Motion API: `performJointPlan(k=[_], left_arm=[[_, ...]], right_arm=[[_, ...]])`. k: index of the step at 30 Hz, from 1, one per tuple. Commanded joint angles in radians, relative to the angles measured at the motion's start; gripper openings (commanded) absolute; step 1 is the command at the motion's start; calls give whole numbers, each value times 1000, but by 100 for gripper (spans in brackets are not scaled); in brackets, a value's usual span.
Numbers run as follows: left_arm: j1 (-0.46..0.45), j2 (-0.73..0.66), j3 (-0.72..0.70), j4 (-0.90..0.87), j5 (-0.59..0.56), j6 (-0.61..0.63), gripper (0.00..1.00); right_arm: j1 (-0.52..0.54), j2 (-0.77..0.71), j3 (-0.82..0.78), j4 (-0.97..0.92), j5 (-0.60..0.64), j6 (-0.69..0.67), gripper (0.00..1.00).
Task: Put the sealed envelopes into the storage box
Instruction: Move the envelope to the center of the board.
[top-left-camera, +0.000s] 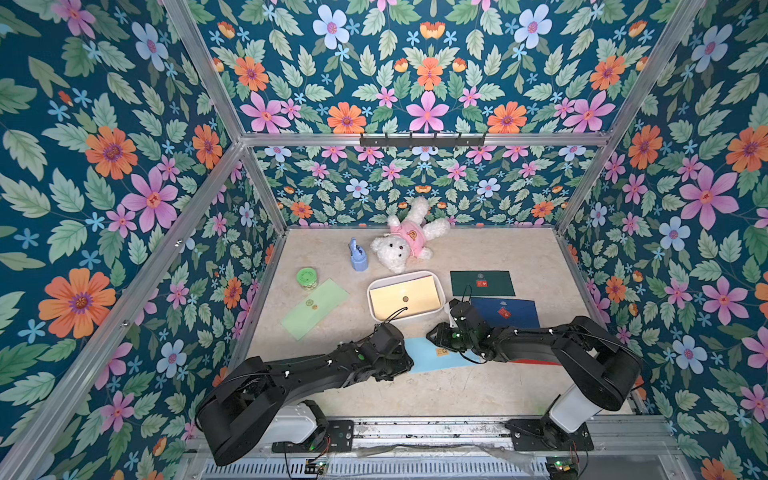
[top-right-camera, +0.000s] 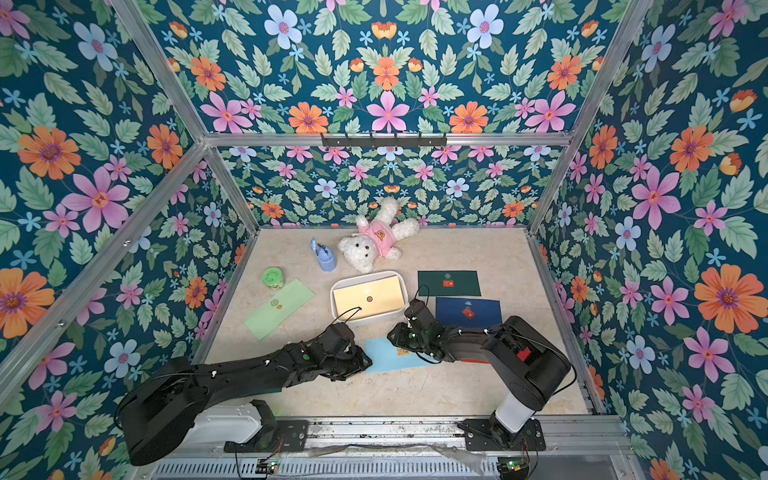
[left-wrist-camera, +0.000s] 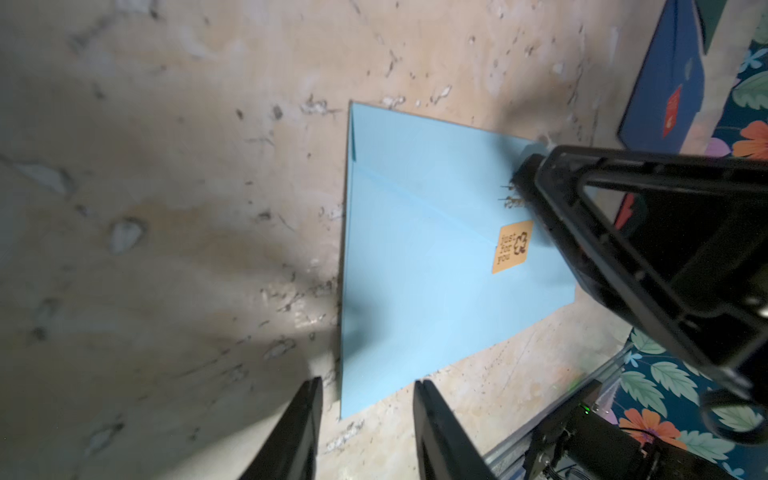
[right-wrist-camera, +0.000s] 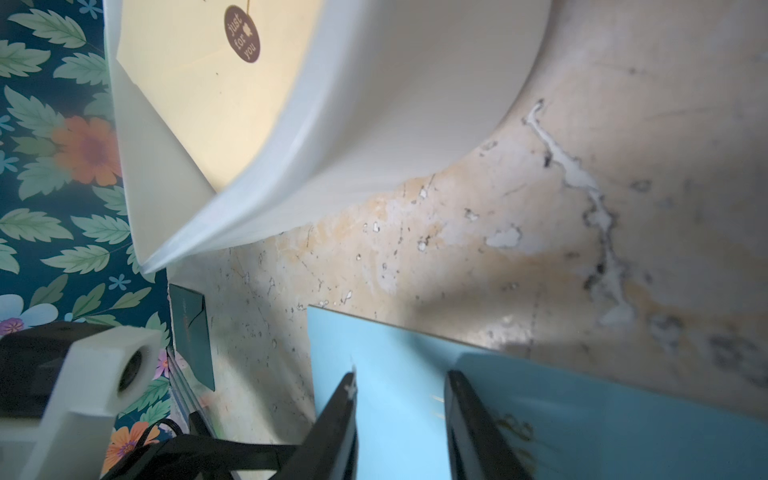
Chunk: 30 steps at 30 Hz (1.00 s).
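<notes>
A light blue envelope (top-left-camera: 432, 358) (top-right-camera: 390, 358) (left-wrist-camera: 415, 270) (right-wrist-camera: 582, 415) with an orange sticker lies flat on the table, near the front. My left gripper (top-left-camera: 409, 362) (left-wrist-camera: 365, 386) is open at its left end, fingers straddling one corner. My right gripper (top-left-camera: 431, 334) (right-wrist-camera: 401, 380) is open over the opposite end, nothing clamped. The white storage box (top-left-camera: 371, 305) (top-right-camera: 333, 305) (right-wrist-camera: 395, 104) holds a yellow envelope (top-left-camera: 405, 297) (right-wrist-camera: 199, 83). Dark green (top-left-camera: 482, 283), navy (top-left-camera: 505, 311) and light green (top-left-camera: 314, 307) envelopes lie on the table. A red envelope (top-left-camera: 536, 362) shows as a strip under the right arm.
A white teddy bear (top-left-camera: 409, 241) in a pink shirt and a blue spray bottle (top-left-camera: 358, 255) lie at the back. A green-lidded jar (top-left-camera: 306, 277) stands beside the light green envelope. Floral walls close in three sides.
</notes>
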Motion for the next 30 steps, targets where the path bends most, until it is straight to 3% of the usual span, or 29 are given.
performJointPlan(k=[1, 10, 22, 30], left_arm=[[13, -6, -16, 79, -5, -16, 42], [22, 19, 21, -125, -3, 18, 46], [23, 66, -12, -43, 40, 4, 48], [24, 12, -34, 11, 13, -6, 47]], right_arm=[[9, 31, -22, -266, 14, 3, 38], [11, 51, -23, -263, 23, 7, 37], [11, 60, -32, -217, -19, 22, 36], [11, 77, -37, -204, -43, 17, 35]])
